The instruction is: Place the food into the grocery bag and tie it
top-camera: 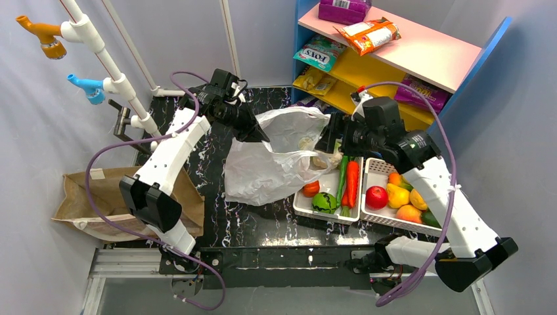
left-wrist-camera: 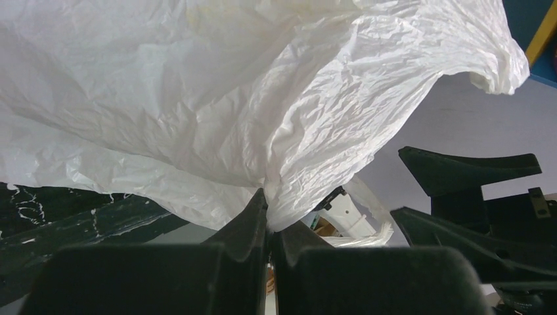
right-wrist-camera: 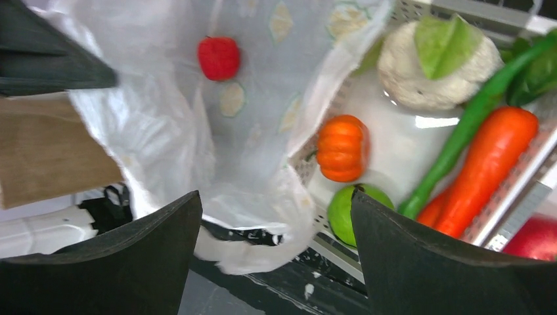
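The grocery bag (top-camera: 263,174) lies crumpled in the middle of the tabletop (top-camera: 263,226), its mouth turned toward the two white baskets by the right near edge. The left gripper (left-wrist-camera: 269,216) is clamped together on a gathered fold of the bag's rim, lifting that side into a canopy. The right gripper (right-wrist-camera: 276,207) hangs over the mouth with its jaws wide apart and nothing between them. A small red fruit (right-wrist-camera: 219,58) appears to lie inside the bag. The ribbed pumpkin (right-wrist-camera: 342,147), a toy watermelon (right-wrist-camera: 341,213), a carrot (right-wrist-camera: 489,161) and a cauliflower (right-wrist-camera: 433,62) sit in the inner basket (top-camera: 301,207), and an apple (top-camera: 376,197) sits with other fruit in the outer basket (top-camera: 376,172). The film looks very thin, light and limp. It will likely sag shut once slack and slide through a shallow pinch, so it is best taken by a bunched fold or a handle loop, not by a single flat layer. The toy food looks light, hard and smooth. The round pieces may roll or squirt out of an off-centre grip, so a hold across the widest part seems safest, with the pumpkin's ribs giving some purchase. The carrot is best taken across its middle.
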